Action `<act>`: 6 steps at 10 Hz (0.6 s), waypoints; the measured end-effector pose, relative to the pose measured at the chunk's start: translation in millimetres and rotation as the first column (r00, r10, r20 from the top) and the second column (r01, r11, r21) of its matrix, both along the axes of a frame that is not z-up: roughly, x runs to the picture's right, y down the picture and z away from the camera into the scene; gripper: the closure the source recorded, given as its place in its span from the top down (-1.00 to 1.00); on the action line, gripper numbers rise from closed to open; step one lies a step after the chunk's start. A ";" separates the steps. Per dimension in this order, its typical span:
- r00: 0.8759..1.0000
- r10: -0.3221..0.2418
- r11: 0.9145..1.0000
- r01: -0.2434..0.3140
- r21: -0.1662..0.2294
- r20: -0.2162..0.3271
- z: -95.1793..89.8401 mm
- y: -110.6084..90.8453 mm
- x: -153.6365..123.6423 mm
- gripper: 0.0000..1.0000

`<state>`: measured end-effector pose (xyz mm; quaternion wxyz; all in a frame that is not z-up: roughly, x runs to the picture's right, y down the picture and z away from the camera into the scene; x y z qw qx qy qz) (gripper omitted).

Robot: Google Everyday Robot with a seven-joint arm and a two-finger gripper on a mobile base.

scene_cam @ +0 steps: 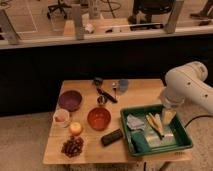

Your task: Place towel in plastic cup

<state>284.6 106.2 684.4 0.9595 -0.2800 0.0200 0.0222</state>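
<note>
Gripper (168,116), grip state indiscernible, low inside green plastic tray (186,141) beside crumpled grey towel (134,121); blue plastic cup (122,85) well apart.

— Where is the tray (145,108) sitting?
— On the table (142,93), at its right front. The towel (134,122) is lying in its left part, and the gripper (168,116) is hanging over its right part.
— And the plastic cup (122,85)?
— It is standing behind the tray.

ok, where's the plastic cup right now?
In the camera view the plastic cup stands near the back edge of the table, behind the green tray; the gripper hangs over that tray's right end.
</note>
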 end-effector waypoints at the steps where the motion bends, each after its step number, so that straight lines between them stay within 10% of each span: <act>1: 1.000 0.000 1.000 0.000 0.000 0.000 0.0 0.0 0.0 0.60; 6: 0.999 0.029 1.000 -0.029 0.010 0.026 11.0 1.7 -9.5 0.60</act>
